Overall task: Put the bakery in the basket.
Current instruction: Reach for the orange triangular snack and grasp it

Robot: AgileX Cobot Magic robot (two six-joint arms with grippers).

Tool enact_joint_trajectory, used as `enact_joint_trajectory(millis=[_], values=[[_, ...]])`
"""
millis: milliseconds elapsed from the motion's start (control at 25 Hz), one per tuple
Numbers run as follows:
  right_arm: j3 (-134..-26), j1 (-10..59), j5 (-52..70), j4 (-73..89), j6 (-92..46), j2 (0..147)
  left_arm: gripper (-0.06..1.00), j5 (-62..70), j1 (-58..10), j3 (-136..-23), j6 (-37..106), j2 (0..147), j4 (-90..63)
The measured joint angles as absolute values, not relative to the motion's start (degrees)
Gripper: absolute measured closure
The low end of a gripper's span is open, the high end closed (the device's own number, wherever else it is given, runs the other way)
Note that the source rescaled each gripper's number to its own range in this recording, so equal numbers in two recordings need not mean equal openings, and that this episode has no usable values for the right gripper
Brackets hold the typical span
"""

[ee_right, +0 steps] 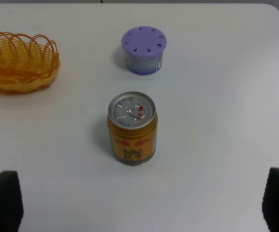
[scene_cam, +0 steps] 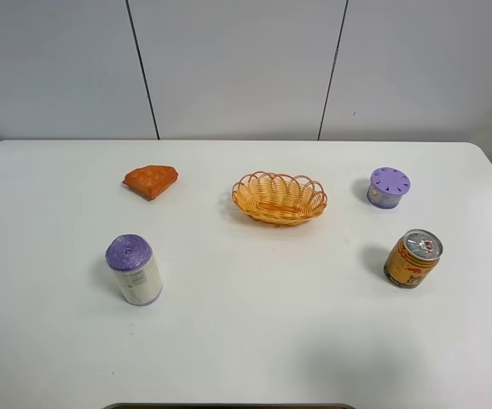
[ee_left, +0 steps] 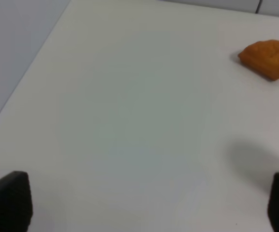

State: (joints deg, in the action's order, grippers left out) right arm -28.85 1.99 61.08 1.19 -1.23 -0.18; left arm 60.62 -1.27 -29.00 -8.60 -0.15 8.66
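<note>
The bakery point(scene_cam: 151, 180), an orange-brown wedge with a grid top, lies on the white table at the back left; the left wrist view shows it too point(ee_left: 269, 58). The orange-yellow wicker basket point(scene_cam: 279, 197) stands empty at the table's middle back, to the right of the bakery; its edge shows in the right wrist view point(ee_right: 18, 61). Neither arm shows in the exterior view. My left gripper point(ee_left: 144, 203) is open and empty over bare table, well short of the bakery. My right gripper point(ee_right: 140, 200) is open and empty, near a gold can.
A gold drink can point(scene_cam: 413, 258) stands at the right front point(ee_right: 131, 128). A small purple-lidded tin point(scene_cam: 388, 187) stands behind it point(ee_right: 143, 50). A white cylinder with a purple top point(scene_cam: 133, 269) stands at the left front. The table's edges run along all sides.
</note>
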Motion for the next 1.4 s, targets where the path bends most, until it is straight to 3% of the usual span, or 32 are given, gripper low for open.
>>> enact_joint_trajectory(millis=[920,1400], values=[[-28.8,2.0,61.1,1.2,-1.2,-0.2,-0.05,60.6,-1.3,-29.1,-8.6,0.4,8.7],[-28.8,2.0,61.1,1.2,-1.2,-0.2,-0.05,52.7,-1.2,-37.3,-6.8,19.0,6.8]])
